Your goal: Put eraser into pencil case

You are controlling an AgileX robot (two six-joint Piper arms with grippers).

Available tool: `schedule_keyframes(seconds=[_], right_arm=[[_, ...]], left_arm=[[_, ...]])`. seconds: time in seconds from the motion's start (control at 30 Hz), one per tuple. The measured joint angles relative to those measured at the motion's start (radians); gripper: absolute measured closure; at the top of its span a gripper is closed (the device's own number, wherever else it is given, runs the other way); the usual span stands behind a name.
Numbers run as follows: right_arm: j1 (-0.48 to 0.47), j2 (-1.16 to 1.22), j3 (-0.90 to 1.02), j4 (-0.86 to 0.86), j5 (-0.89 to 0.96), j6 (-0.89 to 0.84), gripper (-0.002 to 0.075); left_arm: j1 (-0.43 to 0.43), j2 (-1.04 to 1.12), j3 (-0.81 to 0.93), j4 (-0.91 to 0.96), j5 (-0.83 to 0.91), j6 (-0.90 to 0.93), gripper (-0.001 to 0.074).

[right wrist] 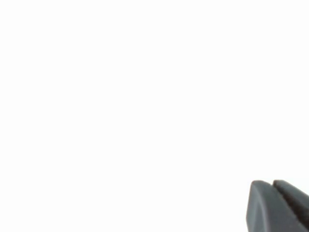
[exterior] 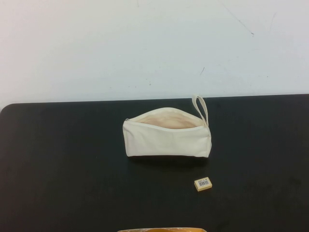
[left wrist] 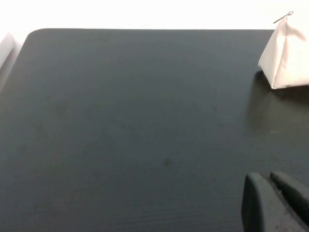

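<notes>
Black desk [exterior: 63,169] is being backed by a white wall [exterior: 145,43]. Left gripper [left wrist: 276,203] is being held low over bare desk, fingers clenched. Pencil case [exterior: 166,135] is being seen mid-desk, unzipped. Eraser [exterior: 203,183] is lying just in front, apart. Right gripper [right wrist: 277,205] is being seen against white only, fingers clenched.

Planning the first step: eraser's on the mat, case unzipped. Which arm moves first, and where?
Probably the right gripper, shut and off the table, should open above the eraser, which lies loose on the robot's right, near the pencil case, whose mouth gapes. The left gripper, also shut, hangs over bare mat farther away.
</notes>
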Motion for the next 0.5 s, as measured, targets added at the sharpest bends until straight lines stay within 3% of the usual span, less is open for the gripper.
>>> schedule_keyframes(seconds=[0.17, 0.3, 0.5], right_arm=[[0.0, 0.18, -0.278, 0.003, 0.338, -0.045, 0.0727], [0.0, 0.332, -0.396, 0.019, 0.539, -0.047, 0.0727], [0.0, 0.487, -0.41, 0.057, 0.628, -0.019, 0.0727]], left_arm=[[0.0, 0.0, 0.0, 0.0, 0.0, 0.0, 0.0736], [0.0, 0.0, 0.0, 0.0, 0.0, 0.0, 0.0736], [0.0, 0.0, 0.0, 0.0, 0.0, 0.0, 0.0736]])
